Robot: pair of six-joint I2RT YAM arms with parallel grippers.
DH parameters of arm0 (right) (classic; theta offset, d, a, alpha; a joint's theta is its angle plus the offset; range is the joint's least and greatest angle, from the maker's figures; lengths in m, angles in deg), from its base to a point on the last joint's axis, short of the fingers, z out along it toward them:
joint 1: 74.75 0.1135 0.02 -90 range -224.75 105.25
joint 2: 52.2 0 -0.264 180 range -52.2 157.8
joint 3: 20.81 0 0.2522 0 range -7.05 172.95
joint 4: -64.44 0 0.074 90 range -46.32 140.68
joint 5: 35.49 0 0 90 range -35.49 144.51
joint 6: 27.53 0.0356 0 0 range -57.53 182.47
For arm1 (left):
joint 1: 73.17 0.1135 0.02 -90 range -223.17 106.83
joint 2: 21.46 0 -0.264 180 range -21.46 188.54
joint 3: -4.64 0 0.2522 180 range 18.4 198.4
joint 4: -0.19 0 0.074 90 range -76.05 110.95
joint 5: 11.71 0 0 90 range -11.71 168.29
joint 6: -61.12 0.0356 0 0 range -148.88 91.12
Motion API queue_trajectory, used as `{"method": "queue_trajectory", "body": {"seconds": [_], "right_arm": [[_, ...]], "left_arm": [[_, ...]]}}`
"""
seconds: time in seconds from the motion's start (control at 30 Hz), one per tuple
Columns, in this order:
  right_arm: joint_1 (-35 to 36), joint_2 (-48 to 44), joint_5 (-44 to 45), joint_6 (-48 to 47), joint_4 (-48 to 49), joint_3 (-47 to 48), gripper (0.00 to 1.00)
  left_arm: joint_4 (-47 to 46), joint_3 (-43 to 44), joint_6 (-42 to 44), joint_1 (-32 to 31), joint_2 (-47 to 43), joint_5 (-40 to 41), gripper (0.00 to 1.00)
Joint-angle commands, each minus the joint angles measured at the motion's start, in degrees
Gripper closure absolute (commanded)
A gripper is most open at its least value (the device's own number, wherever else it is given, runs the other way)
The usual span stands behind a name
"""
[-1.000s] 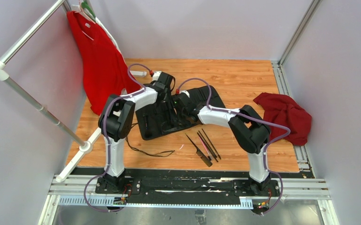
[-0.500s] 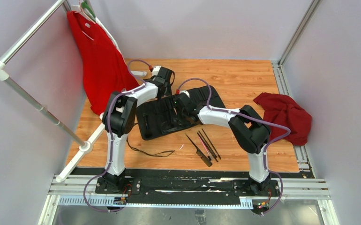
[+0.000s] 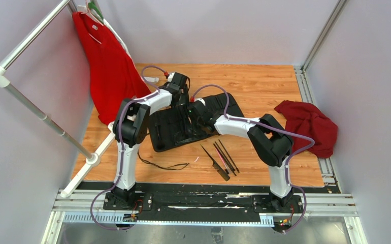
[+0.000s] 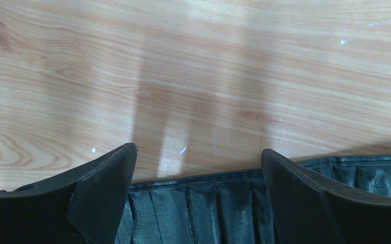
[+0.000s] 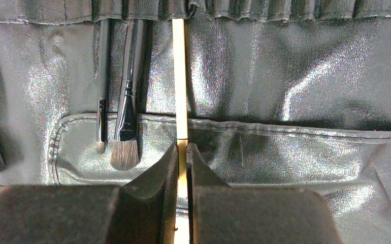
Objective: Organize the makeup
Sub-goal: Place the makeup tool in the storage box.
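A pale stick (image 5: 180, 76) pinched in the right claw (image 5: 182, 151), laid along the black case (image 5: 285, 91) beside two slotted brushes (image 5: 127, 101), left claw (image 4: 197, 151) spread above the case's edge, loose makeup tools (image 3: 223, 158) left on the table (image 3: 269, 86) near the case.

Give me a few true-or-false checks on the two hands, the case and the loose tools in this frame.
1. The right hand is shut on a thin pale stick. True.
2. The left hand grips a brush. False: it is open and empty above the edge of the case.
3. Every tool is already in the case. False: several tools lie loose on the table.
4. Two black brushes sit in the case beside the stick. True.
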Motion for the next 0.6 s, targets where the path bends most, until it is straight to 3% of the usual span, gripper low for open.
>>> {"method": "queue_trajectory", "body": {"seconds": [0.0, 0.57], "right_arm": [[-1.1, 1.7, 0.0, -0.3, -1.7, -1.2, 0.99], [-1.1, 3.1, 0.1, -2.6, -4.3, 5.9, 0.99]], "left_arm": [[-0.2, -1.6, 0.9, 0.3, 0.4, -4.9, 0.02], [-2.7, -10.3, 0.1, 0.3, -3.5, -9.9, 0.01]]}}
